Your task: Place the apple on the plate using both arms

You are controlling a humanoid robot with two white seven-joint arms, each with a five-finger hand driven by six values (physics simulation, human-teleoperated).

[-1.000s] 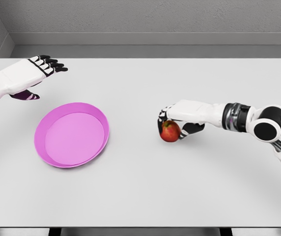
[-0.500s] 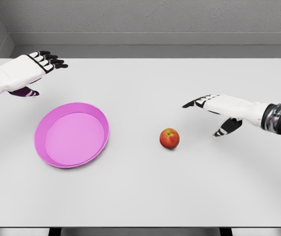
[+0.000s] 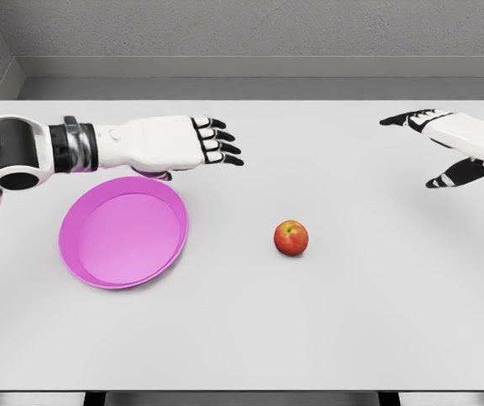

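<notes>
1. Red apple [image 3: 291,238]: rests upright on the white table [image 3: 310,321], right of centre in the frame, free of both hands, its short stem pointing up.
2. Pink plate [image 3: 123,232]: a shallow round dish with a raised rim, lying in the left half of the frame, well apart from the apple and holding nothing.
3. Left hand [image 3: 178,142]: reaches in from the left edge, the forearm nearly level across the upper left. The palm faces down, and the dark-tipped fingers [image 3: 223,149] are extended and slightly fanned toward the right, grasping nothing. It hovers above the plate's far rim.
4. Right hand [image 3: 445,144]: appears at the upper right edge, far from the apple. The fingers stretch leftward, the thumb [image 3: 452,174] hangs lower and apart from them, and the hand is spread and holds nothing.
</notes>
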